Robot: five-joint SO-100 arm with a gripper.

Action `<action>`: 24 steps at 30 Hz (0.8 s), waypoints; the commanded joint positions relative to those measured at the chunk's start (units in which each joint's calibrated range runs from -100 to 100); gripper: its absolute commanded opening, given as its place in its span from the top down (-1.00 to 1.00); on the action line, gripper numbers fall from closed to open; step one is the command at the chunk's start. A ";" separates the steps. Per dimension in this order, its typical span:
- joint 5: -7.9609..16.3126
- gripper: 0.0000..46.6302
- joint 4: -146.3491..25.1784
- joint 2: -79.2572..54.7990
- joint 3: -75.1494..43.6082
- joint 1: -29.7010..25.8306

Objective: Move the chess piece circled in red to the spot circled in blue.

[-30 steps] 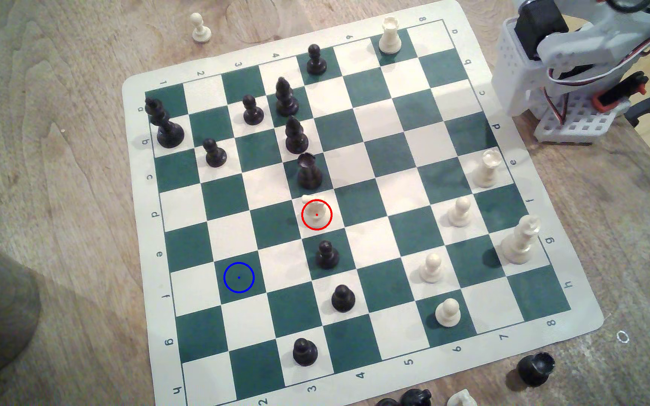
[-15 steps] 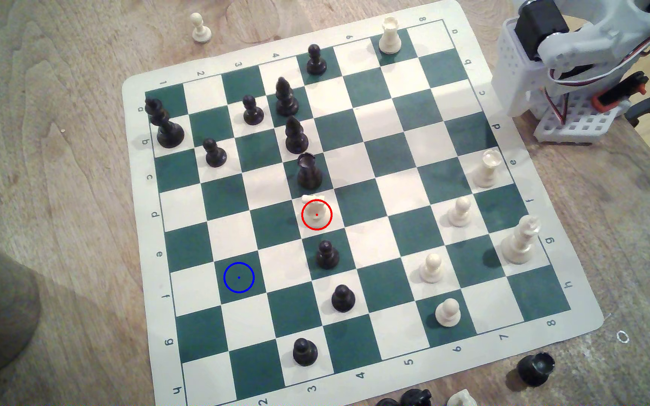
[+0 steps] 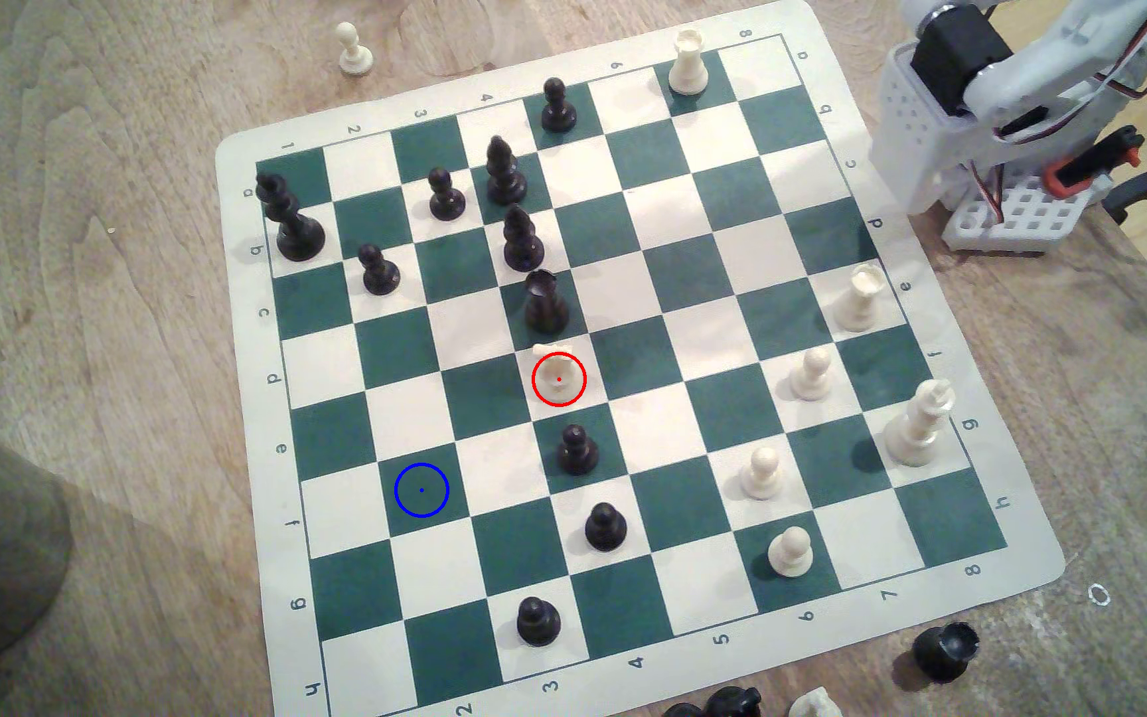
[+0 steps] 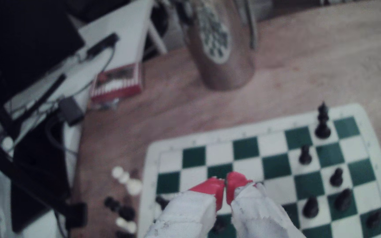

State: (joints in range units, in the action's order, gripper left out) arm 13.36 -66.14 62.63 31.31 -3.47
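So you're basically at the start here, nothing's been moved yet as far as I can tell. In the wrist view your end effector [image 4: 225, 183] has its red tips pressed nearly together with just a sliver between them and nothing in them, hanging above the near part of the board [image 3: 1033, 551]. In the exterior view the arm [image 3: 1012, 89] is off at about 2 o'clock from the board's middle, well apart from everything that matters. The knight [image 3: 557, 376] sits upright on its red-ringed white square near the centre, and the blue-ringed square [image 3: 421, 489] is bare, out at roughly 8 o'clock from the knight. So everything's left: reach, open, grab, lift, carry, set down. Watch the crowding around the knight though. There's a black rook [image 3: 544, 303] just beside it at 12 o'clock and a black pawn [image 3: 577, 449] just beside it at 6, so I'd guess the tips want to close in from the 3 and 9 o'clock sides. The path over to the target looks open. Farther out, a second black pawn [image 3: 605, 527] stands below that one, and the cream pawns [image 3: 811, 376] are well off to 3 o'clock on the table side.
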 commanded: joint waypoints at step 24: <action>3.86 0.46 -4.79 -31.73 -4.12 -9.24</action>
State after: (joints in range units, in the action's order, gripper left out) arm 17.17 -73.55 31.88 26.43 -13.42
